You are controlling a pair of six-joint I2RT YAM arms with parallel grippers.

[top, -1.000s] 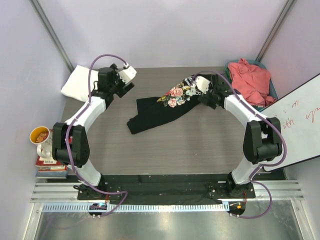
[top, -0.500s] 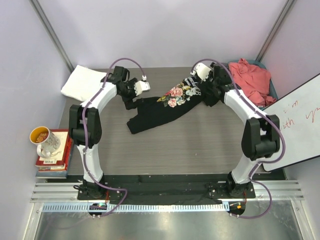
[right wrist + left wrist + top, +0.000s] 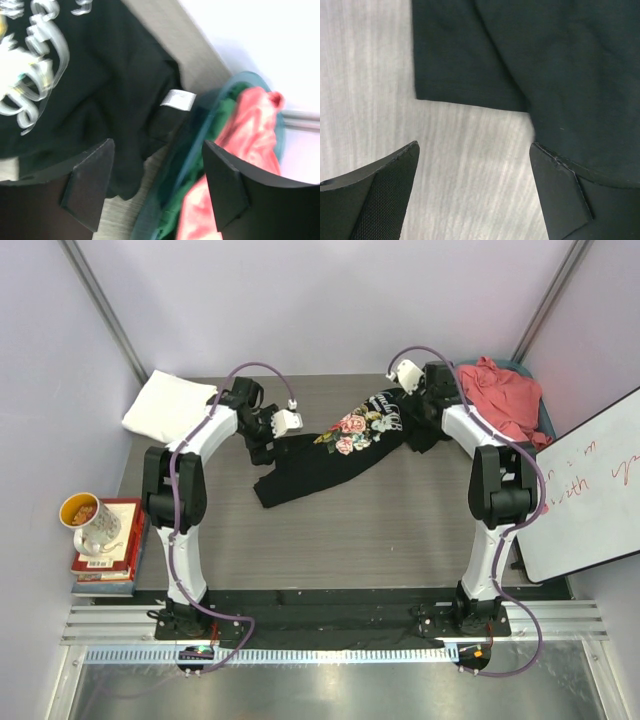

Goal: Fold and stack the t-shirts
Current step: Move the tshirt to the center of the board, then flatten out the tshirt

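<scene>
The black t-shirt (image 3: 325,458) with its rose print lies crumpled, running diagonally across the back middle of the table. My left gripper (image 3: 262,447) is open and empty at its left edge. In the left wrist view (image 3: 475,167) bare table shows between the fingers and black cloth (image 3: 530,55) lies just ahead. My right gripper (image 3: 420,432) is open and empty over the shirt's right end, beside the bin. In the right wrist view (image 3: 157,172) it hangs over black cloth (image 3: 100,95) with a white label (image 3: 177,100). The white t-shirt (image 3: 165,405) lies folded at the back left. The coral-pink t-shirt (image 3: 503,400) is heaped in the bin.
A teal bin (image 3: 546,418) stands at the back right corner; its rim (image 3: 200,150) and some green cloth (image 3: 220,117) show in the right wrist view. A mug on books (image 3: 88,522) sits off the table's left edge. A whiteboard (image 3: 590,490) leans at the right.
My left arm has swung right, from near the white t-shirt to the black shirt's left edge. My right arm has shifted back. The black shirt has barely moved.
</scene>
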